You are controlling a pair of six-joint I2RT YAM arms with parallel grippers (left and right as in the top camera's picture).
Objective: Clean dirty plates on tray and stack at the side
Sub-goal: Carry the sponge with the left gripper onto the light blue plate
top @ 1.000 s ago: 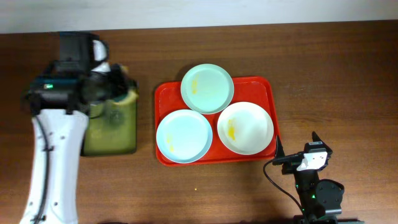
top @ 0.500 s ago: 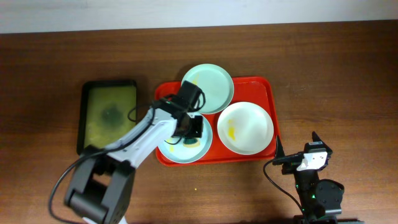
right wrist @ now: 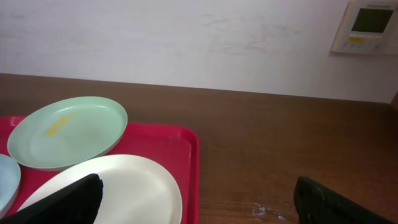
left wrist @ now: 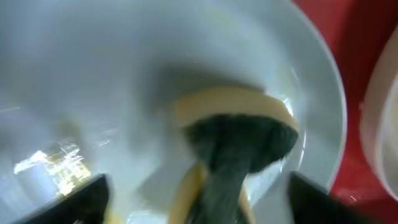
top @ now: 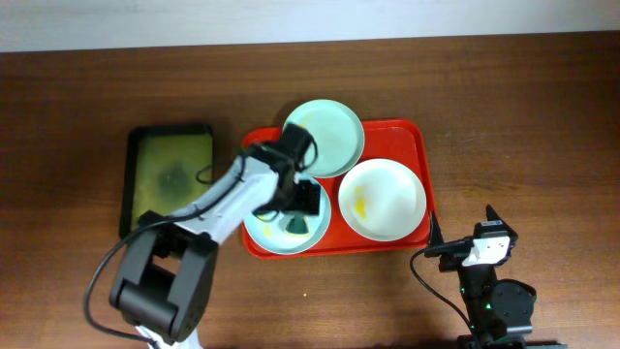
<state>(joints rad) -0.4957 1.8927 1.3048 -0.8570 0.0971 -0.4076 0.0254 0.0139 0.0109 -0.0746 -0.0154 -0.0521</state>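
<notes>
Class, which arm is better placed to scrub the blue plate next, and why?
Left. Its tool hangs open directly over the blue plate, where the sponge lies. The right tool sits off the red tray, away from that plate.

Small olive-green tray (top: 167,194) with a black rim sits on the brown wooden bench (top: 513,107), with a darkish smudge in its middle. Off to the tray's right there's a sponge (top: 294,225), yellow with a dark green scrubby side, pretty blurry up close. Behind the tray the bench ends at a white wall (top: 291,17). On that wall, well off to the tray's right, there's a little white panel (right wrist: 369,25) with a screen.
</notes>
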